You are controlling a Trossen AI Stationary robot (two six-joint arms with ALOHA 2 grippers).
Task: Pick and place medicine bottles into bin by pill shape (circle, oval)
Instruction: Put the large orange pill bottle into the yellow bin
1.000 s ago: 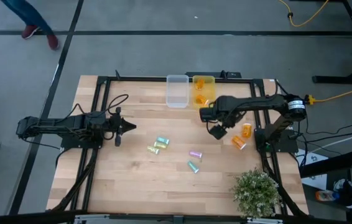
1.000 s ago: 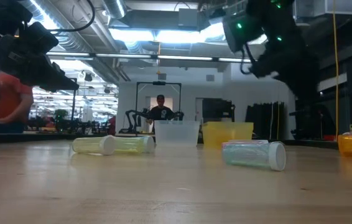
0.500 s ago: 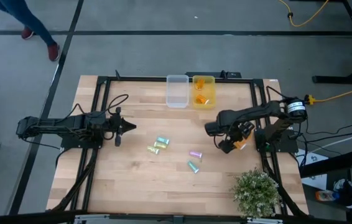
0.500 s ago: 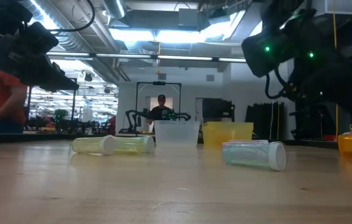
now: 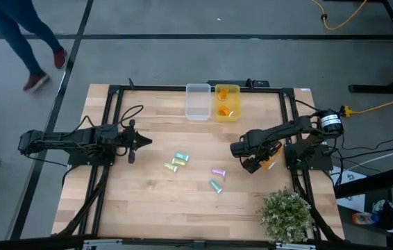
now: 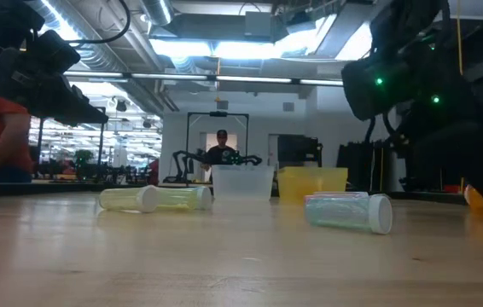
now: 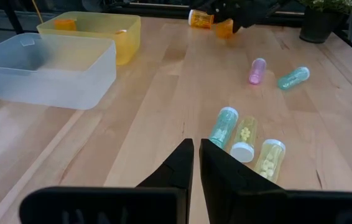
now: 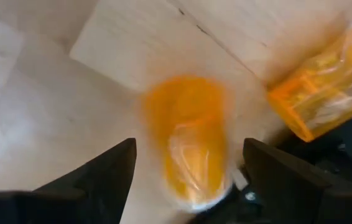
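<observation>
While the left end effector (image 5: pixel 147 142) waits over the tabletop's (image 5: pixel 148 201) left side, the high view shows the right end effector (image 5: pixel 253 165) low beside an orange bottle (image 5: pixel 268 162) near the right edge. At table height, a teal bottle (image 6: pixel 349 211) lies on its side. From the left wrist, the fingers (image 7: pixel 177 167) are pinched nearly together. From the right wrist, wide-spread fingers (image 8: pixel 111 168) straddle the orange bottle (image 8: pixel 191 140); another orange bottle (image 8: pixel 325 84) lies beside it.

A light wooden table (image 5: pixel 148 201) with a black metal frame stands on a grey floor. A small green potted plant (image 5: pixel 285 215) sits on its corner. A yellow cable (image 5: pixel 341 19) lies on the floor. A person in blue trousers (image 5: pixel 16 35) walks past the table. Another person (image 6: pixel 220 149), probably standing, shows far behind.
</observation>
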